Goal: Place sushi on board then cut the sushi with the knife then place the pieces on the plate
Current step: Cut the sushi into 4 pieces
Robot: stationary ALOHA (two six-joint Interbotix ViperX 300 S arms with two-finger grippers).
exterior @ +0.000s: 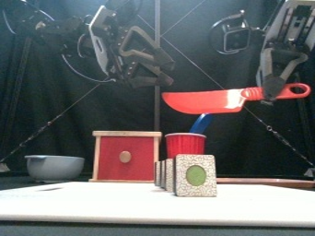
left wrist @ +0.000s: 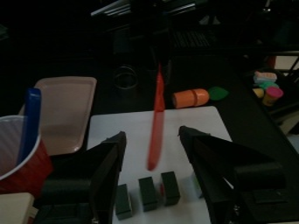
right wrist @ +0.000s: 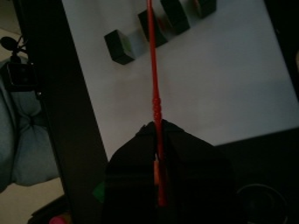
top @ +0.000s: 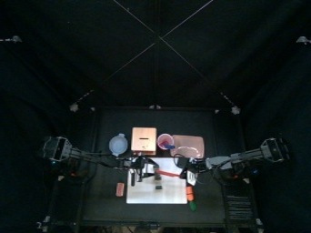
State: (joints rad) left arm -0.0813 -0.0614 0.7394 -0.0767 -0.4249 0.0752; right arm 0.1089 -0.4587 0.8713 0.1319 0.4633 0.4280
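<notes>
Black curtains point(top: 155, 55) close round the small dark surface point(top: 104, 211), and the work sits near its front edge. Right pincer point(exterior: 278, 89) is clamped tight on the handle of the red knife point(exterior: 209, 99). The blade hangs level, its tip toward the left arm's side, clear above the sushi roll point(exterior: 191, 175). Left pincer point(left wrist: 152, 136) hangs high over the same spot with its jaws spread wide and nothing between them.

The roll stands on the white board point(exterior: 135, 205), its dark green blocks in a row running front to back. Both wrist views show small gaps between some blocks, but whether they are fully parted I cannot tell.

The cut turns on one thing: the blade's long axis lies across the roll's long axis, and from the right wrist the edge seems to lie over one block, not a gap. The right arm has the tool. The empty left pincer is placed to steady the row.

Behind the board stand the red cup point(exterior: 187, 146) with the blue knife point(exterior: 204, 122), the wooden box point(exterior: 127, 157) and the bowl point(exterior: 54, 167). The pink tray point(top: 188, 143) lies at the back right.
</notes>
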